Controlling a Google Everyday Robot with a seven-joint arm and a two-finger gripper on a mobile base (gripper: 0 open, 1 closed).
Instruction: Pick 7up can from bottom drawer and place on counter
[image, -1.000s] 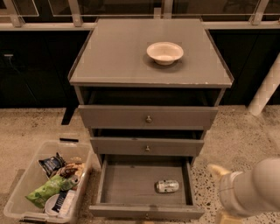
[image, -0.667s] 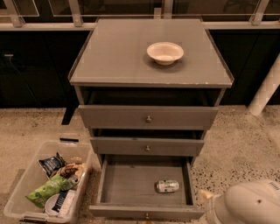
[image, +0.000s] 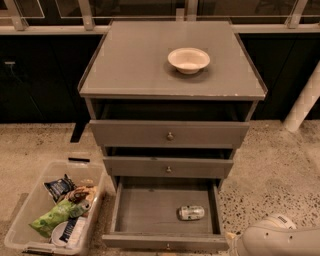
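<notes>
The 7up can (image: 191, 212) lies on its side at the right of the open bottom drawer (image: 145, 205), which is pulled out of the grey cabinet. The two upper drawers are shut. The counter (image: 135, 65) is the cabinet's flat grey top and carries a white bowl (image: 188, 60) just right of its middle. A white rounded part of my arm (image: 275, 241) shows at the bottom right corner, to the right of the drawer's front corner and apart from the can. My gripper shows only a yellowish fingertip, by the drawer's front right corner.
A clear plastic bin (image: 27, 210) stands on the speckled floor left of the drawer, holding a green snack bag (image: 55, 217) and other packets. A white post (image: 306, 97) leans at the right. Dark cabinets and a rail run behind.
The white arm has sunk lower, so less of it shows. The can, drawer and bowl have not moved.
</notes>
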